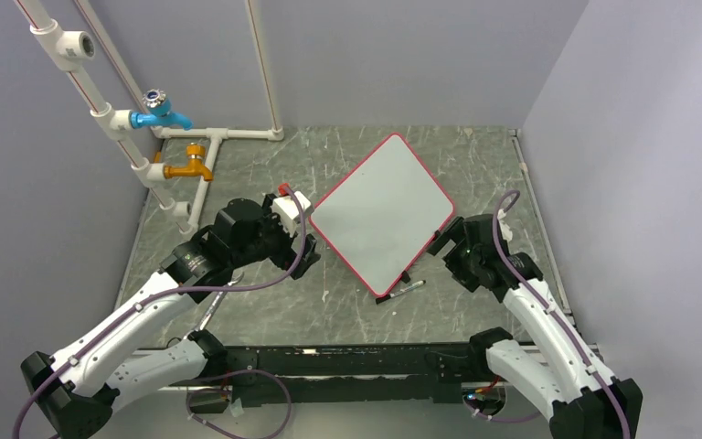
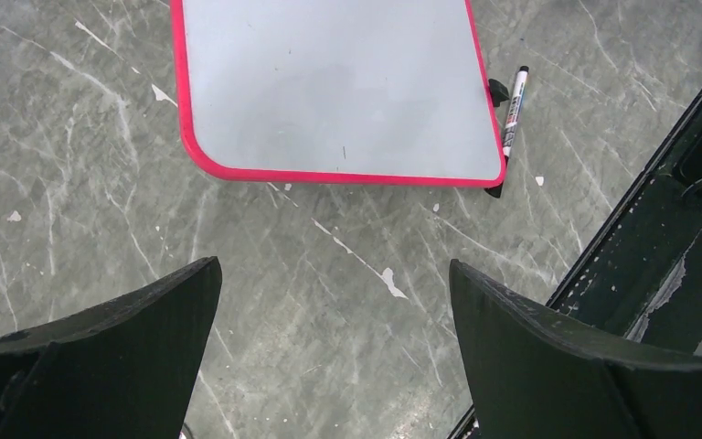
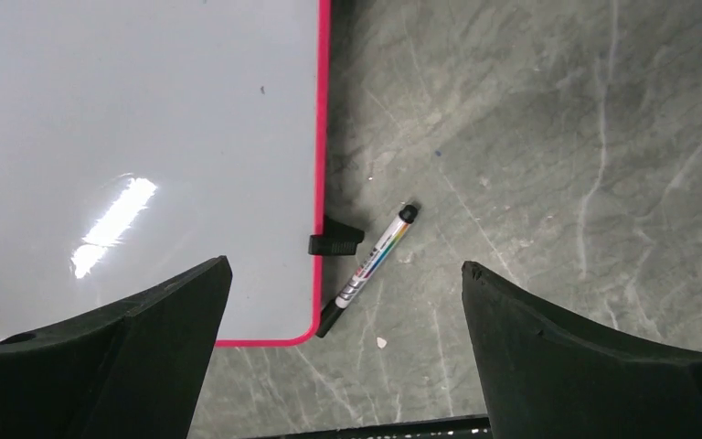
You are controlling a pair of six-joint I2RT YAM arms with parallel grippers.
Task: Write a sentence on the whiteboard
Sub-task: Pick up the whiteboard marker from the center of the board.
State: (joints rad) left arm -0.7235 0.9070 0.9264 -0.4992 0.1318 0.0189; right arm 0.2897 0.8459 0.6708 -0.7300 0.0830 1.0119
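**Whiteboard** (image 1: 382, 215): red-rimmed, laid flat on the grey marbled bench (image 1: 329, 315), turned corner-on like a diamond between the two arms. Its face is seen white, with a glare streak and a few tiny specks in the wrist views.

**Marker** (image 1: 402, 292): white-barrelled with a black cap, laid on the bench just beside the board's near corner, next to a small black tab (image 3: 334, 240) at the rim.

**Left hand** (image 2: 334, 265): fingers spread wide, nothing gripped, held above bare bench near the board's left edge.

**Right hand** (image 3: 345, 265): fingers spread wide, nothing gripped, held beside the board's lower right edge, to the right of the marker.

**Fixtures:** white pipes (image 1: 82, 73) with a blue tap (image 1: 160, 114) and an orange tap (image 1: 190, 169), mounted at far left.
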